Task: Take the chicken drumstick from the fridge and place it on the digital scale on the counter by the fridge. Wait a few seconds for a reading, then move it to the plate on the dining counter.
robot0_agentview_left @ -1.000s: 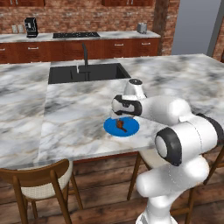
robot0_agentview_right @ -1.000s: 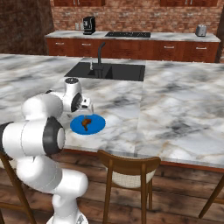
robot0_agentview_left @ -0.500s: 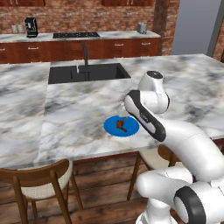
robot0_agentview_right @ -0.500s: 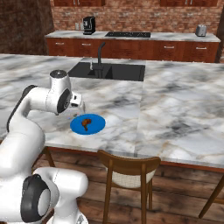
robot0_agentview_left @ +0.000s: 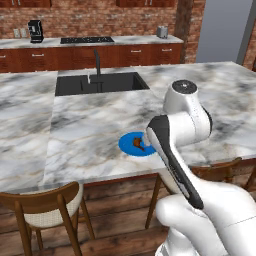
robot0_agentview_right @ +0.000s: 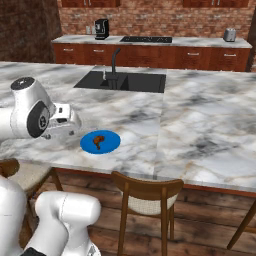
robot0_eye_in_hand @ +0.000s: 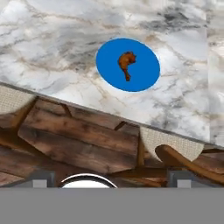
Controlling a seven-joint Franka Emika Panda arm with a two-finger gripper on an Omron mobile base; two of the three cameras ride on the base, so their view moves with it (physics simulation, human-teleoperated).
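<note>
Hand view looked down on small brown chicken drumstick [robot0_eye_in_hand: 126, 64], lying near the middle of round flat bright blue plate [robot0_eye_in_hand: 128, 64], on wide grey-white marble dining counter [robot0_eye_in_hand: 57, 48] near its front edge. Gripper [robot0_eye_in_hand: 111, 177] hung well clear above wooden floor [robot0_eye_in_hand: 70, 144] and woven-seat chairs [robot0_eye_in_hand: 168, 142], fingers [robot0_eye_in_hand: 43, 178] wide apart, holding nothing. Left base view showed black sink [robot0_agentview_left: 100, 82] and black faucet [robot0_agentview_left: 97, 62] behind the plate [robot0_agentview_left: 131, 143].
</note>
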